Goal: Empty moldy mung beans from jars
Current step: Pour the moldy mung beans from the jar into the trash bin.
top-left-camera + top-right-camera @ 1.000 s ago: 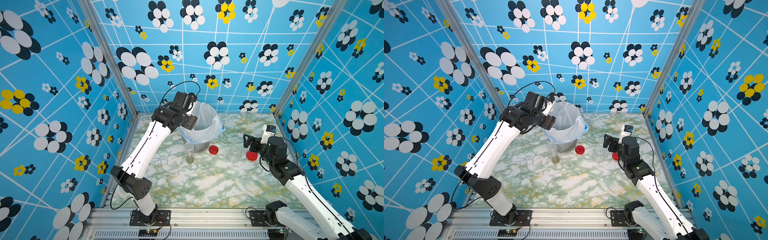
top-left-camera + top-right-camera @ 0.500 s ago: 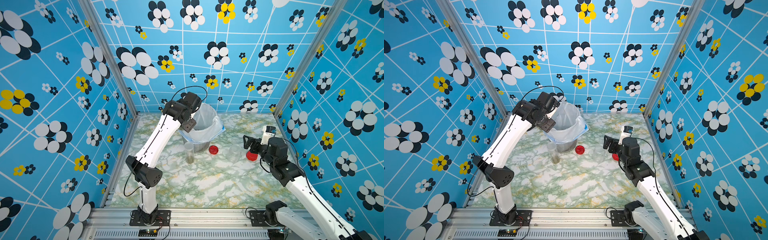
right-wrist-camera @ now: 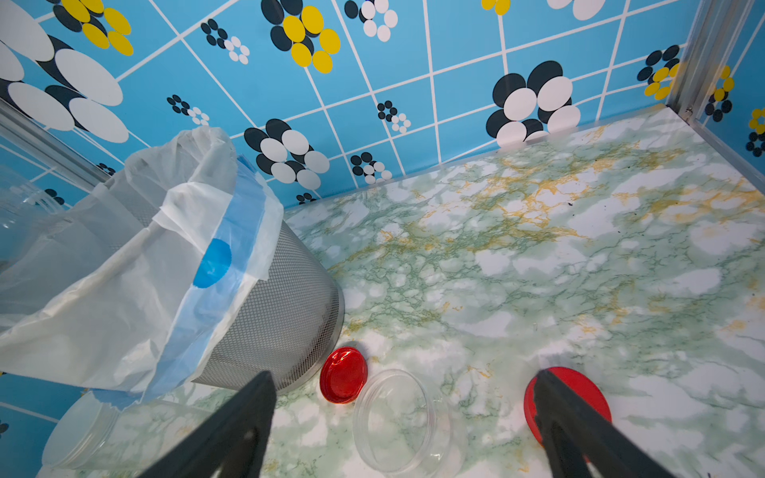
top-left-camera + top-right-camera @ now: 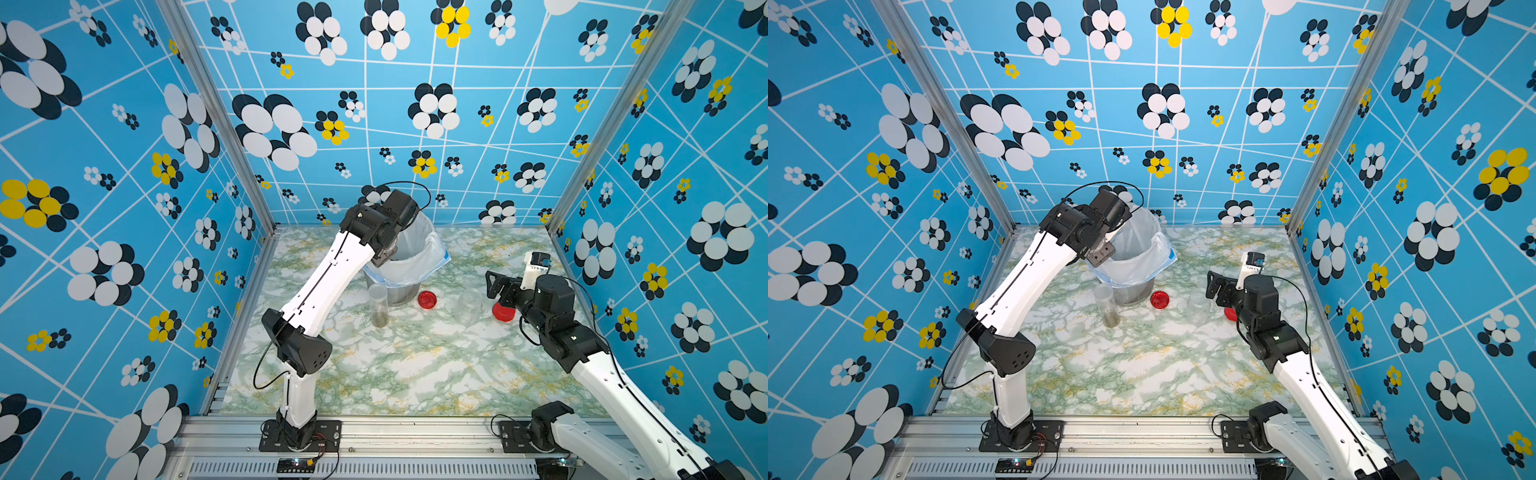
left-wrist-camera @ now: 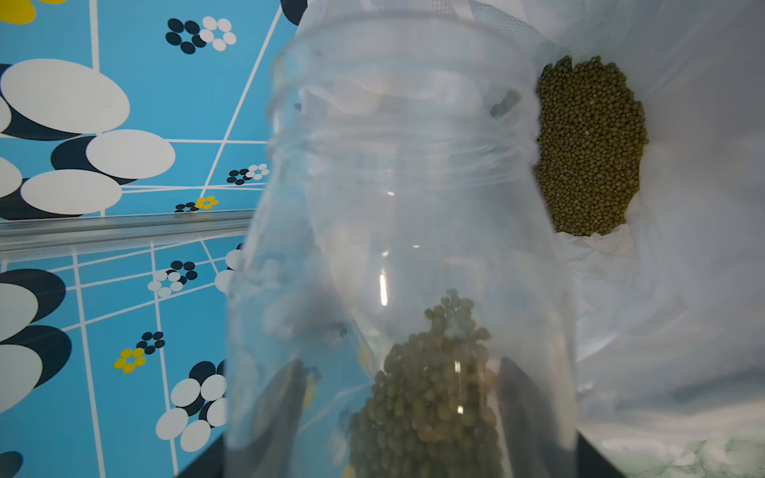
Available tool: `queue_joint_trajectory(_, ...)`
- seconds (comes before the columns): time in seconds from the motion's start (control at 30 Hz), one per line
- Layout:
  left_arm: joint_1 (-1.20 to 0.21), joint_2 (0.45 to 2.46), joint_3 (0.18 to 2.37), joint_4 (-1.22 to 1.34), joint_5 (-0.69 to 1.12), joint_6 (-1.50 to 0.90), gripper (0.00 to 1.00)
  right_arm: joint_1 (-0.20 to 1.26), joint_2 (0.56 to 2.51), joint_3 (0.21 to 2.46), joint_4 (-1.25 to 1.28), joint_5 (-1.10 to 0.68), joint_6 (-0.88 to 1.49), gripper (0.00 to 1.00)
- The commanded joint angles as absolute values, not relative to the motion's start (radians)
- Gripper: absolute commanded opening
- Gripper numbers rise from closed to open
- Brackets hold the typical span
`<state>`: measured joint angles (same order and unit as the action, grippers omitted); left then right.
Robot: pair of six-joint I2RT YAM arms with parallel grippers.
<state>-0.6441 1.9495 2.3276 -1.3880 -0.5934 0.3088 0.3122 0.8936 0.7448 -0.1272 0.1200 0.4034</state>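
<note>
My left gripper [image 5: 403, 414] is shut on a clear open jar [image 5: 397, 186] tilted over the bag-lined bin [image 4: 399, 293]. Mung beans [image 5: 430, 397] still lie in the jar's gripped end, and a pile of beans [image 5: 588, 145] rests in the white bag [image 5: 683, 248]. In both top views the left wrist [image 4: 384, 232] hides that jar. A slim jar [image 4: 378, 305] with beans at its bottom stands in front of the bin. My right gripper [image 3: 403, 378] hangs open above an empty lidless jar [image 3: 399, 422], also seen as the empty jar [image 4: 469, 305].
A loose red lid [image 4: 427, 299] lies by the bin's foot, and another red lid [image 4: 503, 312] sits under my right gripper [image 4: 496, 284]. The mesh bin [image 3: 281, 314] stands near the back wall. Marble tabletop [image 4: 415, 365] stretches in front.
The left arm has turned its wrist, keeping the held jar over the bin. The right arm has not moved.
</note>
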Motion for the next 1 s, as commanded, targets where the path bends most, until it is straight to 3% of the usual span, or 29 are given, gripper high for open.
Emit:
queue_joint_trajectory(0.0, -0.660, 1.980, 2.330, -1.421, -0.678, 0.349, 0.65, 0.318, 0.887, 0.737, -0.162, 0.105, 0.396, 0.99)
queue_joint_trajectory(0.57, -0.721, 2.000, 2.225, -1.350, -0.943, 0.501, 0.65, 0.319, 0.853, 0.722, -0.182, 0.106, 0.402, 0.99)
queue_joint_trajectory(0.97, -0.745, 1.991, 2.234, -1.273, -0.984, 0.582, 0.65, 0.319, 0.850, 0.721, -0.178, 0.101, 0.400, 0.99)
